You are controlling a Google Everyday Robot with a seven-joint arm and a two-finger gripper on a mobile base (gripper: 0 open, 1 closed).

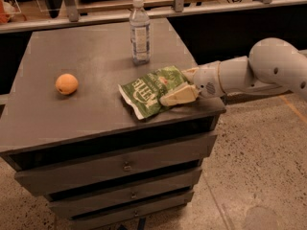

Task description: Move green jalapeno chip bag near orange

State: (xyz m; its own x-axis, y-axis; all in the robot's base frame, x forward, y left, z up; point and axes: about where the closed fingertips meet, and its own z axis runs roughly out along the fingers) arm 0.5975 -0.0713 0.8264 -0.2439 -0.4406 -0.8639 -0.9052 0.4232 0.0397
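Three things sat on the grey counter (57, 123): the green jalapeno chip bag (144, 92) lying flat near the front right corner, the orange (66, 84) well apart from it toward the left, and a clear water bottle (139, 30) standing upright behind the bag. The robot's pale hand (175, 86) reached in from the right and rested against the bag's right end, though whether it had closed on the bag could not be told.

1 green jalapeno chip bag (145, 92), 1 orange (66, 84), 1 bottle (139, 30), 1 cabinet (72, 47), 1 robot hand at bag's edge.
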